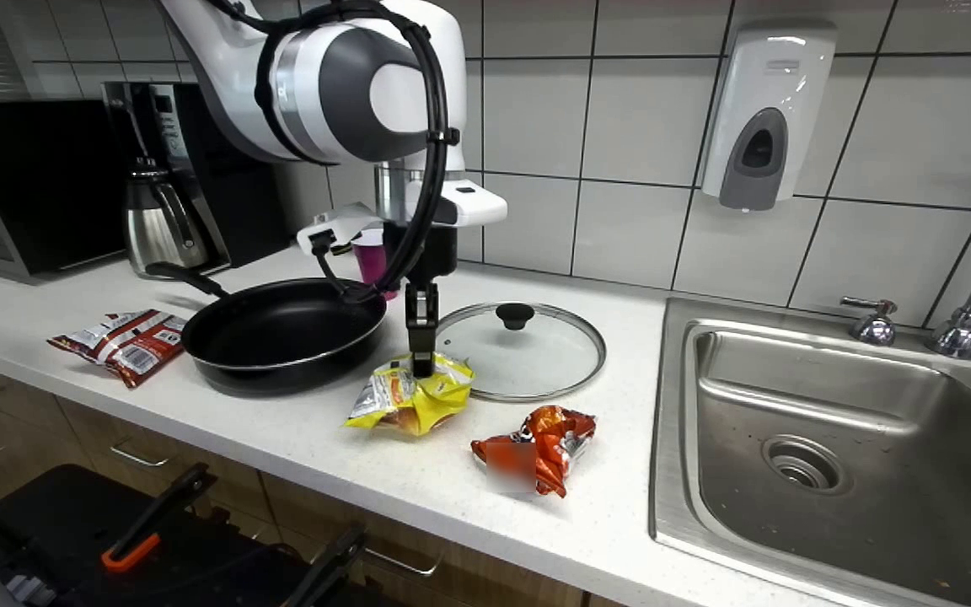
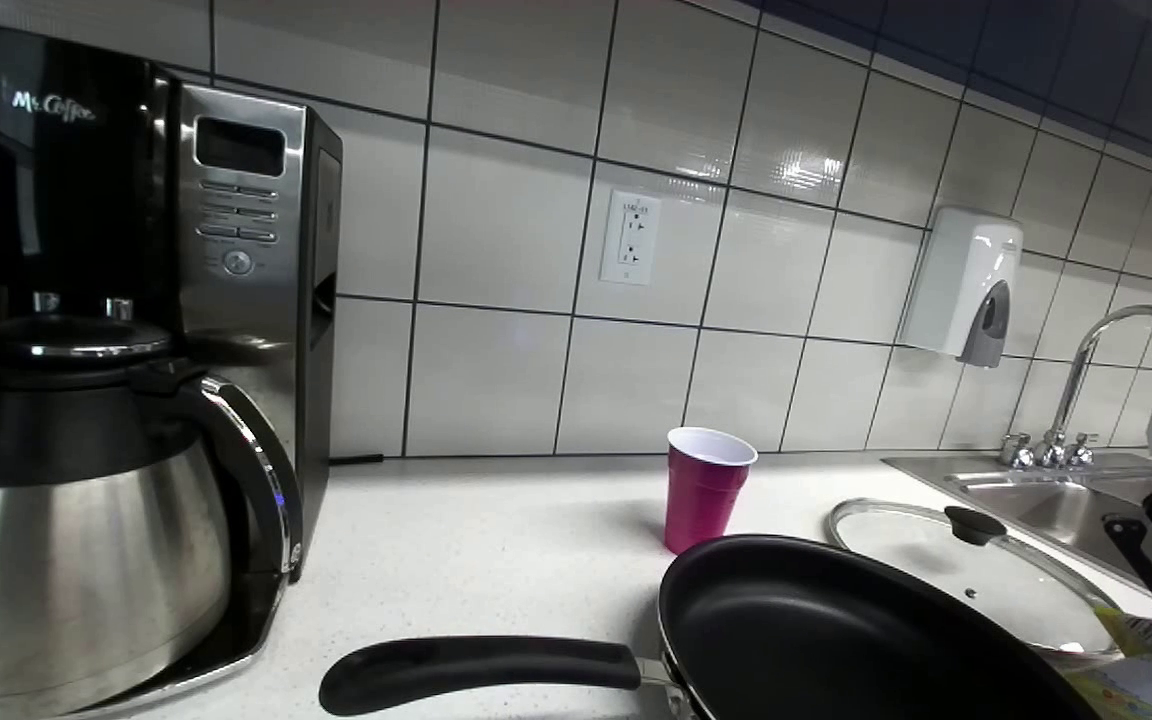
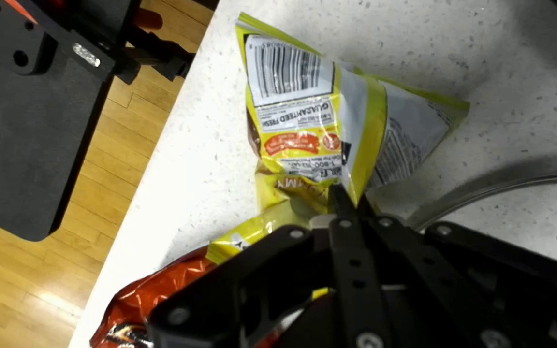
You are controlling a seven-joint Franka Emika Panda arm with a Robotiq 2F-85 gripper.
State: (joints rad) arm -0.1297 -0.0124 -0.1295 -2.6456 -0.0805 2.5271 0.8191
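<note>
A yellow snack bag (image 1: 443,403) hangs crumpled just above the white counter. My gripper (image 1: 422,369) points straight down into it. In the wrist view a fold of the yellow bag (image 3: 293,121) is pinched between the fingertips of the gripper (image 3: 351,200), which is shut. The bag's barcode side faces up there. Only a corner of the yellow bag (image 2: 1136,685) shows in an exterior view, under the gripper at the right edge. Nearby on the sink side rests a crumpled orange-red bag (image 1: 555,438); its edge (image 3: 162,285) shows partly behind the gripper in the wrist view.
A black frying pan (image 1: 283,324) stands beside the yellow bag, and a glass lid (image 1: 528,362) with a black knob lies behind it. Farther out are a red bag (image 1: 136,337), a magenta cup (image 2: 704,490), a steel carafe (image 1: 161,228) and the sink (image 1: 679,421).
</note>
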